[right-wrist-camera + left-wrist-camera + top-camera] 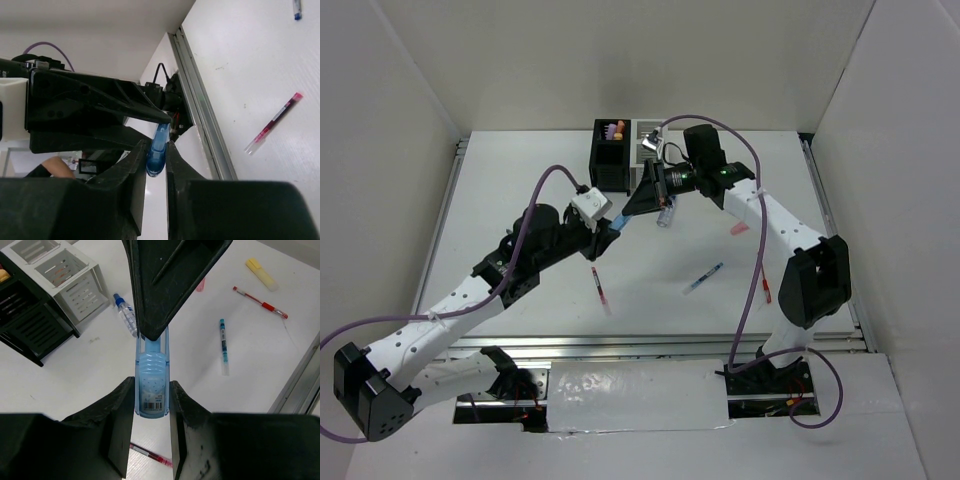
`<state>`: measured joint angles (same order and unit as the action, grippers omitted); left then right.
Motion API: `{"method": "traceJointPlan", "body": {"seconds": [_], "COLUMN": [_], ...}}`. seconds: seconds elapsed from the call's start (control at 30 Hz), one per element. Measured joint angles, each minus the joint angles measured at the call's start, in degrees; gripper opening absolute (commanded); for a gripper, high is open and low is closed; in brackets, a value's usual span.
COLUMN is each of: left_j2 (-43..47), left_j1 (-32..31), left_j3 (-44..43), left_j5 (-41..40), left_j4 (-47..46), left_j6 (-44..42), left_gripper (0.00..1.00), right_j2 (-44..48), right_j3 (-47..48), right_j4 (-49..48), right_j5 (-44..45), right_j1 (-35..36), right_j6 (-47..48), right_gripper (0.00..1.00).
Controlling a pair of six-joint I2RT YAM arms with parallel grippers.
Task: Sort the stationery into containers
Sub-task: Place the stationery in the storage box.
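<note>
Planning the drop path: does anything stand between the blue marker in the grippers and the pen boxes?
Only the right gripper, clamped on the blue marker's far end, toward the white box. A clear tube lies on the table near that box, below the path.

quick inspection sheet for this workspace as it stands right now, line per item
surface: white tabletop, loose stationery scattered mostly on its right half
job's things: light blue plastic marker held in mid-air between both claws; clear blue-capped tube, thin red pen, second red pen, thin blue pen, pink marker and yellow highlighter lie loose; joined black slatted box and white slatted box each hold some items
clutter: nothing seen
claws: left claw shut on the marker's barcoded end; right claw shut on its other end
cables: purple cables loop off both arms
surroundings: white walls on three sides; metal rails along the table edges
</note>
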<state>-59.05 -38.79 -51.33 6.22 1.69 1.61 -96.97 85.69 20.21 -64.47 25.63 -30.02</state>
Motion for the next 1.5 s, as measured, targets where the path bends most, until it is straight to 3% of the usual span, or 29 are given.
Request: {"method": "traceJointPlan", "body": {"seconds": [0.07, 0.1, 0.2, 0.5, 0.77, 0.93, 1.1, 1.27, 1.5], "left_j2": [0.0, 0.0, 0.0, 0.7, 3.7, 3.5, 0.5, 0.1, 0.1], "left_j1": [0.0, 0.0, 0.0, 0.7, 4.7, 6.1, 6.7, 7.3, 8.1], "left_j3": [0.0, 0.0, 0.0, 0.0, 0.1, 0.1, 0.1, 0.3, 0.8], "left_j5": [-0.2, -0.3, -0.6, -6.2, -9.8, -11.0, -12.6, -13.0, -13.1], "left_j4": [-0.1, 0.0, -0.2, 3.4, 6.3, 6.9, 8.7, 9.1, 9.1], "left_j6": [0.0, 0.0, -0.1, 3.4, 7.6, 8.2, 9.4, 9.4, 9.4], "left_gripper": [0.36, 0.66, 0.99, 0.99, 0.99, 0.99, 0.99, 0.99, 0.99], "right_j2": [0.0, -0.1, 0.0, -0.5, -9.5, -16.9, -24.5, -33.1, -38.1], "right_j3": [0.0, 0.0, 0.0, 4.1, 27.6, 38.4, 41.1, 43.3, 43.5], "right_j4": [0.2, 0.2, 0.3, 4.1, 6.1, 4.5, -1.0, -4.2, -7.8], "right_j5": [0.7, 0.9, 0.9, 4.5, 18.3, 31.3, 43.0, 49.9, 56.4], "right_j1": [-0.1, -0.1, -0.2, -6.9, -14.2, -13.4, -10.8, -8.8, -7.5], "right_j6": [-0.1, 0.0, -0.1, 2.9, 11.7, 19.1, 28.1, 33.2, 35.9], "right_gripper": [0.07, 0.03, 0.00, 0.00, 0.00, 0.00, 0.00, 0.00, 0.00]}}
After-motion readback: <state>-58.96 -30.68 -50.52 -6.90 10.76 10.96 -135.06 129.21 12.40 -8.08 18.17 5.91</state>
